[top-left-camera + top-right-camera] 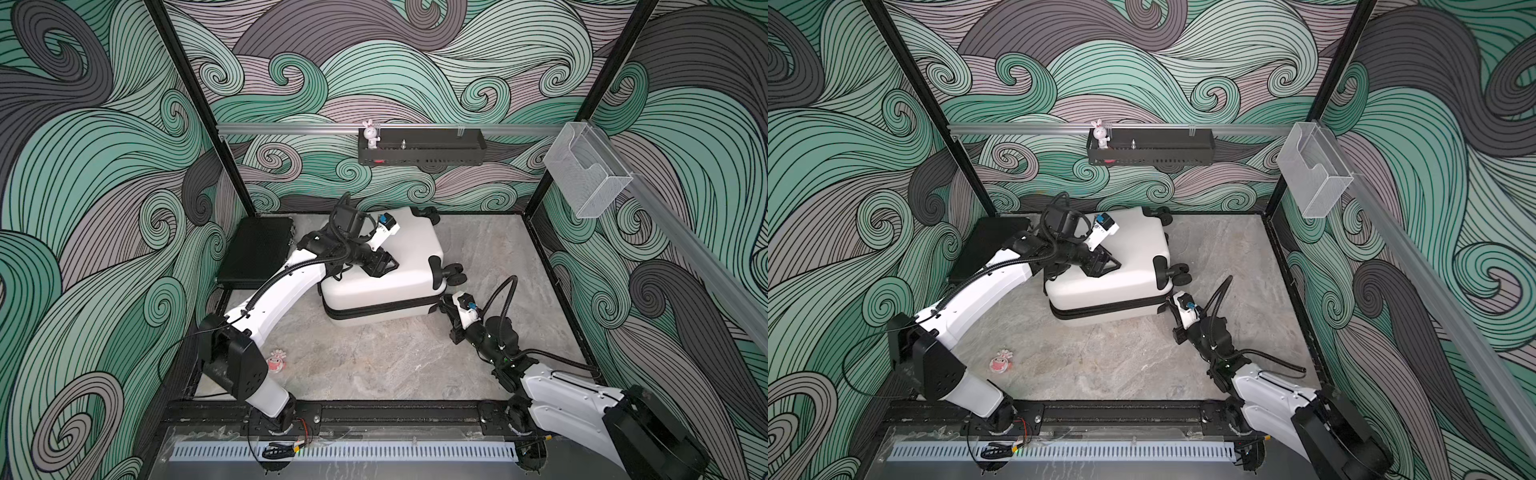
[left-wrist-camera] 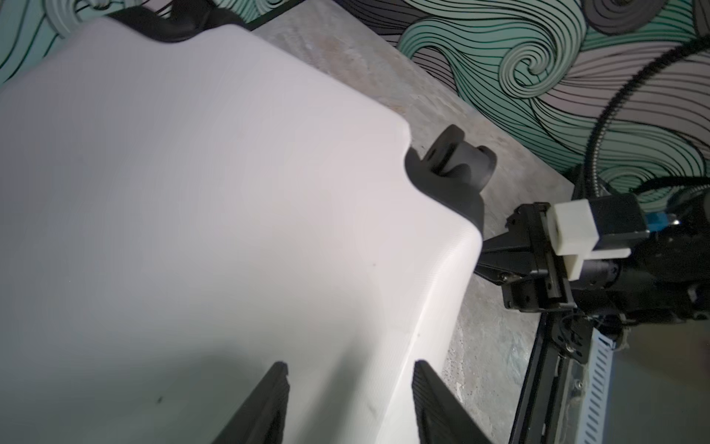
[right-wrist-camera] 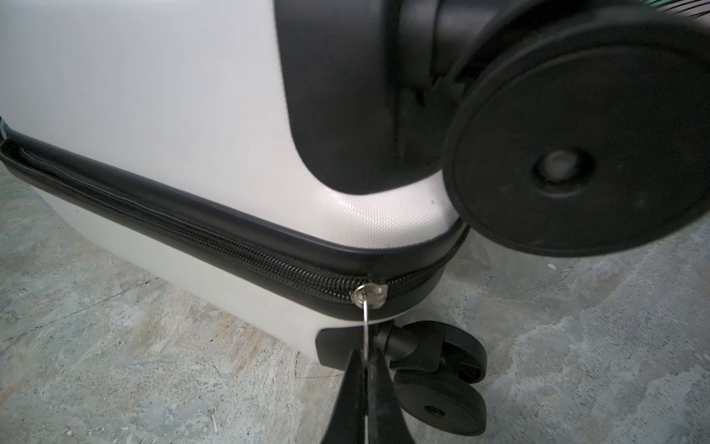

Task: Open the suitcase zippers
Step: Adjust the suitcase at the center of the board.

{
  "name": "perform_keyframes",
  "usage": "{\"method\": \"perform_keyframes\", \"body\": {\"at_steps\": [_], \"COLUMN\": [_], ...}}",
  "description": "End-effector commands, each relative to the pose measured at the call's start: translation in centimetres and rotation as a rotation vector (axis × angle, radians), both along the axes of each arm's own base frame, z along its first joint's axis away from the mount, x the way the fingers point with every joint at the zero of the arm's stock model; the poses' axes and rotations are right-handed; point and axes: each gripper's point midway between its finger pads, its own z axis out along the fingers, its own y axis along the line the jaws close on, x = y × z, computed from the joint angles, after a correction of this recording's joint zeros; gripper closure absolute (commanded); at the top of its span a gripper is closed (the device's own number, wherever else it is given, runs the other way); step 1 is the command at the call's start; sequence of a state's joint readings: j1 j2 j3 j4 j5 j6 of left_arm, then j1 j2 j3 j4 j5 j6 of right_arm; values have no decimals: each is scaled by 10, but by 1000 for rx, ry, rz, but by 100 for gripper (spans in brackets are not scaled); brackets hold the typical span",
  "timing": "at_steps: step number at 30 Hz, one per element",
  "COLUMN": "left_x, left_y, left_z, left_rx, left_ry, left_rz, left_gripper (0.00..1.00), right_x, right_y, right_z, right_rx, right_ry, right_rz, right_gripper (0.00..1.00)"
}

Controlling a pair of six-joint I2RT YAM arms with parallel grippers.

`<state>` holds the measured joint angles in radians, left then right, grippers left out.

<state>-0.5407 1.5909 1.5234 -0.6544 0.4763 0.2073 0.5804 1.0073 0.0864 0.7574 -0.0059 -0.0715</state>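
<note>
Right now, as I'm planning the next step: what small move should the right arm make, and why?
Probably draw the right gripper along the zipper of the suitcase: it is shut on the zipper pull, and the zipper looks closed.

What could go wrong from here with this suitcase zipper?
1. The right gripper pinches only the thin pull; it may slip free under tension.
2. The slider sits at a rounded corner of the suitcase, beside a wheel; it could snag there.
3. The left gripper is open over the suitcase, not clamping it, so it might slide.
</note>
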Motion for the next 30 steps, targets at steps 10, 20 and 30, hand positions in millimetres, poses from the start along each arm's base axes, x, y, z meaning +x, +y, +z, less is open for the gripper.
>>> {"method": "perform_keyframes", "body": {"at_steps": [10, 20, 30], "left_x": [-22, -19, -13], "left_y": [-97, -129, -144], "left_z": [5, -22, -43], "left_rx": [56, 222, 357], "left_ry": [-161, -176, -213], "left_rz": [-424, -513, -548], "left_gripper": [33, 25, 25], "right_x": [2, 0, -1], "right_y": [0, 0, 1], "right_z": [16, 16, 16], "right_rx": [26, 31, 33], "right_ry": [-65, -71, -76], "right_rz": [-3, 0, 12], "right_gripper": [100, 100, 100]}}
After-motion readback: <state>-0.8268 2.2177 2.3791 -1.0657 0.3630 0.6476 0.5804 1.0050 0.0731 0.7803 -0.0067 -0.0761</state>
